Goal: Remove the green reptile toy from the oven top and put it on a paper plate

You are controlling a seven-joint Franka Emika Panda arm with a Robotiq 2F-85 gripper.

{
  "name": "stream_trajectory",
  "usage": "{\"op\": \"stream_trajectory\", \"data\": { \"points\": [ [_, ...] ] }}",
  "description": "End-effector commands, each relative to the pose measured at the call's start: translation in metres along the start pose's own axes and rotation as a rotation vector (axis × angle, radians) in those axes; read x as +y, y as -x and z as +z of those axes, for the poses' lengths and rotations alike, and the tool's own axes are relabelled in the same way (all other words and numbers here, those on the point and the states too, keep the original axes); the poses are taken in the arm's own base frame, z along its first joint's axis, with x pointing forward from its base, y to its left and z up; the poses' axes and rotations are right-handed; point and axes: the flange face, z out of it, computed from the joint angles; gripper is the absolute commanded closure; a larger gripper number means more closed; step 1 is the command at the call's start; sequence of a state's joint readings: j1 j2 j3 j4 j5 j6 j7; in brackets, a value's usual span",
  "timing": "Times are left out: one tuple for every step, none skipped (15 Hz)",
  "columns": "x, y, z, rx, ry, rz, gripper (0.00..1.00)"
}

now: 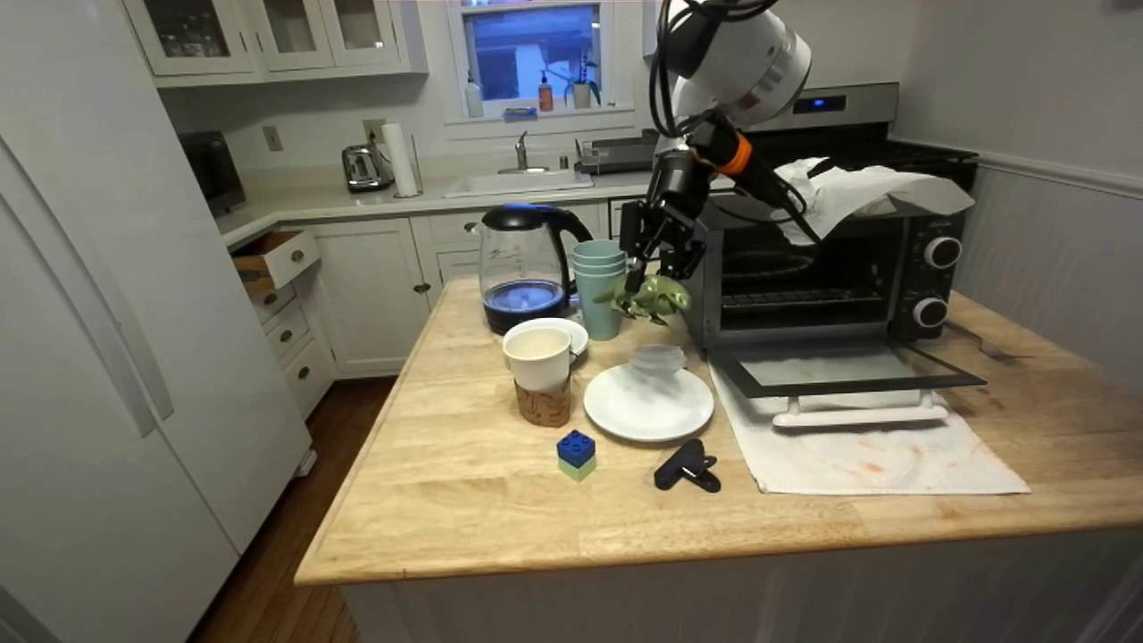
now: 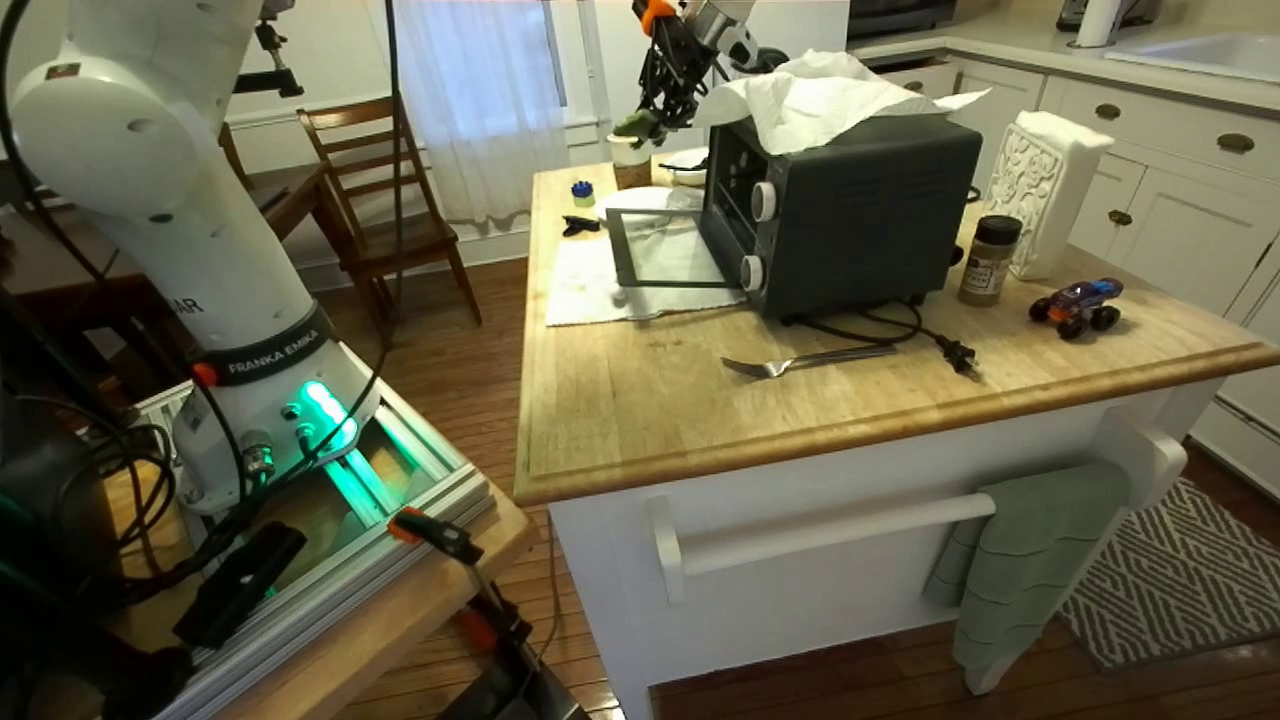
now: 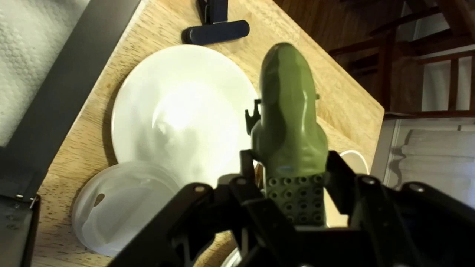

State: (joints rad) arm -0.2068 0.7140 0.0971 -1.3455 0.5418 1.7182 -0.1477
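White arm (image 2: 200, 230), rounded segments, small dark label (image 2: 62, 71). Black collar (image 2: 272, 347) prints FRANKA EMIKA in white; red knob (image 2: 205, 375) on its edge. Base (image 2: 255, 400) has bright green light strip (image 2: 328, 413). Black cables (image 1: 658, 89) loop beside arm. Orange band (image 1: 737, 154) above jaws; jaws black, jointed, round screw heads (image 3: 368, 180).

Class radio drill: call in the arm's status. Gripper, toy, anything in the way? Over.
Gripper clamped on green toy. Toy aloft, not yet on white plate. Plastic lid at the plate's edge, possibly in the way.
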Motion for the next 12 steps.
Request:
{"op": "stream_trajectory", "data": {
  "points": [
    [-0.013,0.023,0.005,0.031,-0.025,0.02,0.76],
    [-0.015,0.027,0.007,0.037,-0.023,0.023,0.76],
    [-0.016,0.032,0.01,0.043,-0.025,0.023,0.76],
    [-0.018,0.037,0.013,0.05,-0.028,0.023,0.76],
    [-0.018,0.041,0.015,0.06,-0.032,0.027,0.76],
    [-0.018,0.045,0.018,0.073,-0.04,0.036,0.76],
    [-0.018,0.049,0.021,0.09,-0.044,0.044,0.76],
    [-0.016,0.052,0.025,0.105,-0.053,0.062,0.76],
    [-0.015,0.055,0.028,0.116,-0.059,0.071,0.76],
    [-0.013,0.057,0.033,0.126,-0.067,0.085,0.76],
    [-0.013,0.06,0.037,0.136,-0.073,0.096,0.76],
    [-0.011,0.062,0.041,0.136,-0.083,0.105,0.76]
  ]
}}
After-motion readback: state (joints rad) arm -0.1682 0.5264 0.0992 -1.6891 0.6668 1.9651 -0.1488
